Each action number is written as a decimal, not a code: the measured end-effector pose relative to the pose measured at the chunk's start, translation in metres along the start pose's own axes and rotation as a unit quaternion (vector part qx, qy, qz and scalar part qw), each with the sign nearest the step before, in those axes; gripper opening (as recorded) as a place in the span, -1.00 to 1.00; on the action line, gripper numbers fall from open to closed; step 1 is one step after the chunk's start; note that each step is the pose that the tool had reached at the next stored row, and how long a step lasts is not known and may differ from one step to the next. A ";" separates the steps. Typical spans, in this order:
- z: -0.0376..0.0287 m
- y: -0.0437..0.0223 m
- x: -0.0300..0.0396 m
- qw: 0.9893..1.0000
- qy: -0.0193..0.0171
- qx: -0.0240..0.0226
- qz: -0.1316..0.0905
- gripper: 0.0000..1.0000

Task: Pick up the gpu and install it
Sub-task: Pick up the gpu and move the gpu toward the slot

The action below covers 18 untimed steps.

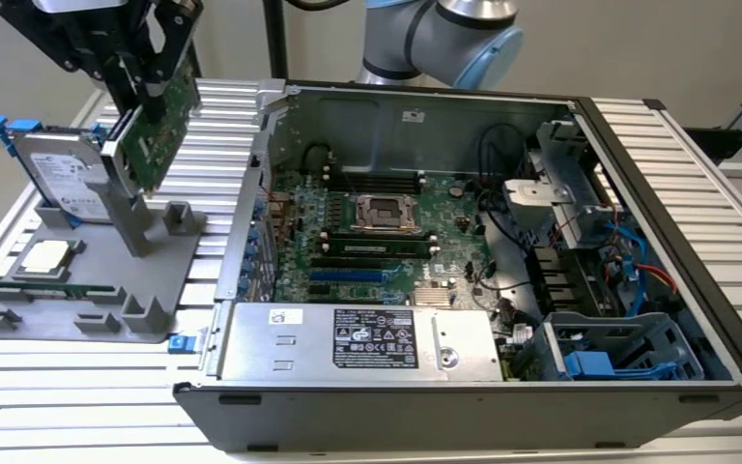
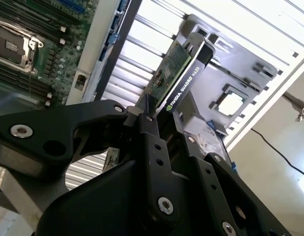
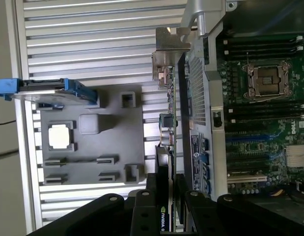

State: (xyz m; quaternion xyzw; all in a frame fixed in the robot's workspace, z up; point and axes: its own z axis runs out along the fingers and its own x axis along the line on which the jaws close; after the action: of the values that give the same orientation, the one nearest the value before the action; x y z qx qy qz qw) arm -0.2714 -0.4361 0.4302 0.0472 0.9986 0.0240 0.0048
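Your jaws are clamped on the top edge of the gpu (image 1: pixel 156 128), which hangs on edge close above the grey fixture (image 1: pixel 100 285). Judge it light and stiff but fragile: hold the shroud and board edges, never the components.

The arm (image 1: pixel 455 39) shows a rounded silver-grey joint with a light blue cap. Its gripper (image 2: pixel 161 115) is matte black, built of flat linkage plates with round holes, pinned by silver screws (image 2: pixel 165 205).
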 end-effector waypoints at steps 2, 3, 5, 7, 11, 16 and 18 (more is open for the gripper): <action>0.0000 0.0002 -0.0024 1.000 0.000 0.000 0.000 -1.00; 0.0001 0.0003 -0.0036 1.000 0.000 0.000 0.000 -1.00; 0.0001 0.0006 -0.0060 1.000 0.000 0.000 0.000 -1.00; 0.0001 0.0008 -0.0085 1.000 0.000 0.000 0.000 -1.00; 0.0002 0.0013 -0.0134 1.000 0.000 0.000 0.000 -1.00; 0.0003 0.0018 -0.0196 1.000 0.000 0.000 0.000 -1.00; 0.0003 0.0021 -0.0220 1.000 0.000 0.000 0.000 -1.00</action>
State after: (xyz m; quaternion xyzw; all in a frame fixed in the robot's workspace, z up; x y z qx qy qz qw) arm -0.2493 -0.4362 0.4302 0.0472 0.9986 0.0240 0.0048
